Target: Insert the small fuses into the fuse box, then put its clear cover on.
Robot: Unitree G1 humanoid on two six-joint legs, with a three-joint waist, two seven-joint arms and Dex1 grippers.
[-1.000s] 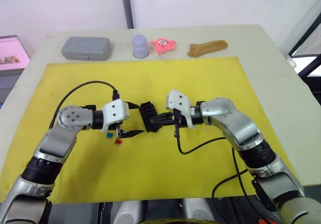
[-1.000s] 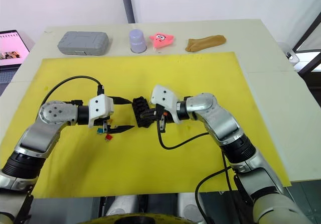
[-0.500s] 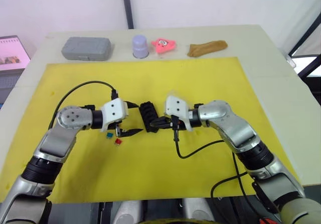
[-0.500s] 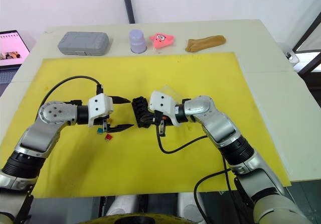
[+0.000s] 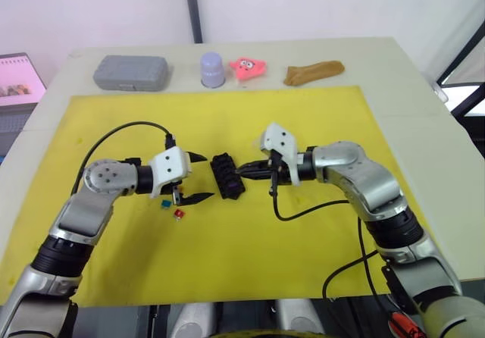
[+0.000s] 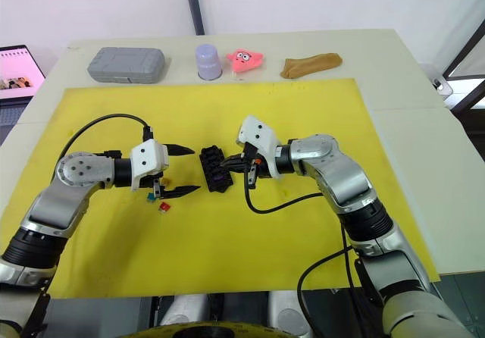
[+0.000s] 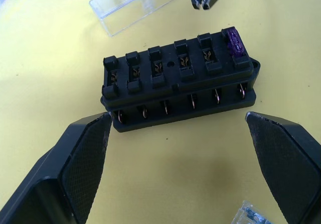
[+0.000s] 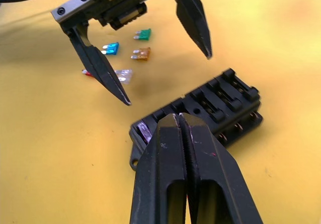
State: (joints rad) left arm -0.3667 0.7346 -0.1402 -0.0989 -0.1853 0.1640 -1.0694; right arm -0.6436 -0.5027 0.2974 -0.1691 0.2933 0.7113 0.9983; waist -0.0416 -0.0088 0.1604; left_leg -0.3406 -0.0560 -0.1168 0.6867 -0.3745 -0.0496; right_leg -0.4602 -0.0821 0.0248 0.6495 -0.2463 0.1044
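The black fuse box (image 5: 226, 176) lies in the middle of the yellow mat, with a purple fuse (image 7: 234, 40) seated in one end slot. My left gripper (image 6: 186, 170) is open, its fingers (image 7: 75, 169) spread wide on the box's left side without touching it. My right gripper (image 5: 241, 171) is shut on nothing, its tips just off the box's right side, near the purple fuse. The clear cover (image 7: 138, 5) lies on the mat just beyond the box. Loose green (image 8: 143, 34), blue (image 8: 110, 48), orange (image 8: 141, 54), red (image 8: 88, 73) and pale grey (image 8: 123, 75) fuses lie under my left gripper.
Along the table's far edge stand a grey case (image 5: 130, 73), a lilac cup (image 5: 212, 70), a pink star toy (image 5: 247, 67) and a brown cloth (image 5: 313, 72). A laptop (image 5: 19, 80) sits off the table's left. Black cables hang from both wrists.
My right gripper has drawn back to the right, off the fuse box. The left gripper stayed open beside the box.
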